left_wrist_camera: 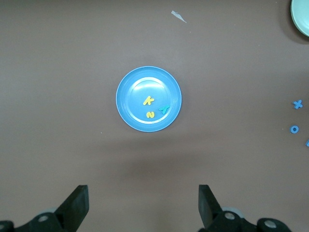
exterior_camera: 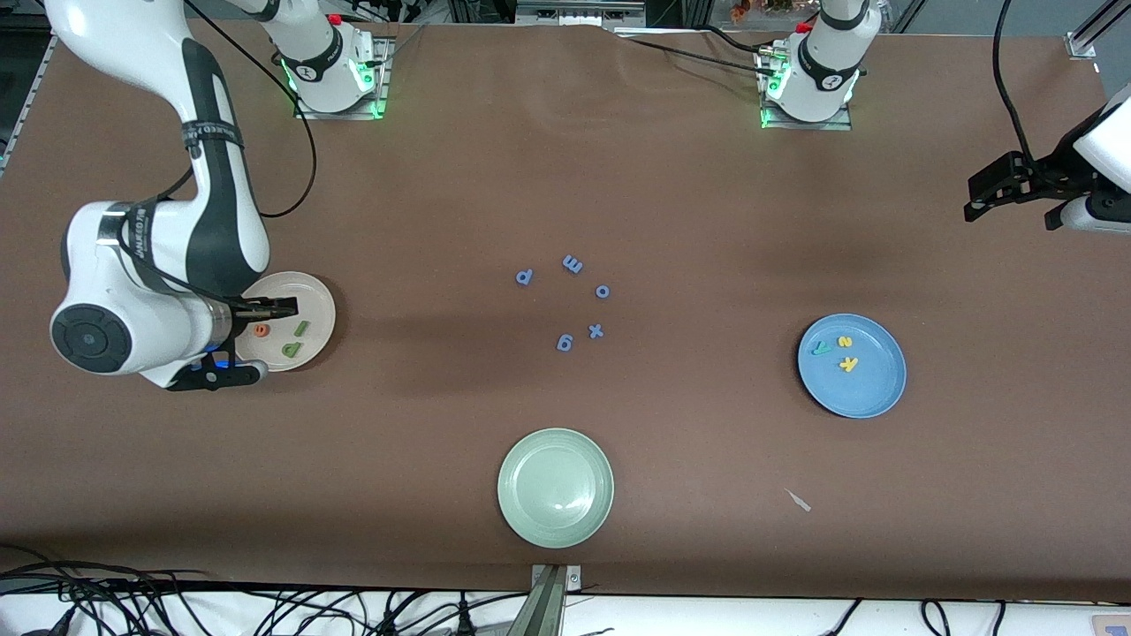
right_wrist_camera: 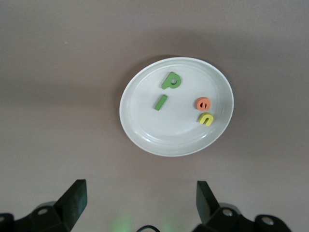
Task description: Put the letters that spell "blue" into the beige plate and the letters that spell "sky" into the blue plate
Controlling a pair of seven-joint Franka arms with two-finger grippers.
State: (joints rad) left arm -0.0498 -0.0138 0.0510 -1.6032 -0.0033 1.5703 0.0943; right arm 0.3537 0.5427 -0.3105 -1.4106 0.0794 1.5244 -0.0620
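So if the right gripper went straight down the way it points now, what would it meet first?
Probably the beige plate: the right gripper hangs over it with open jaws, and the green b, l, orange e and yellow u lie in it. Depth is unclear.

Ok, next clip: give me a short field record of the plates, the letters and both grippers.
beige plate: holds green b, green l, orange e, yellow u
blue plate: holds yellow k, yellow z, teal y
green plate: no letters
blue letters: on table, mid-table
right gripper: open, over beige plate
left gripper: open, waiting at left arm's end
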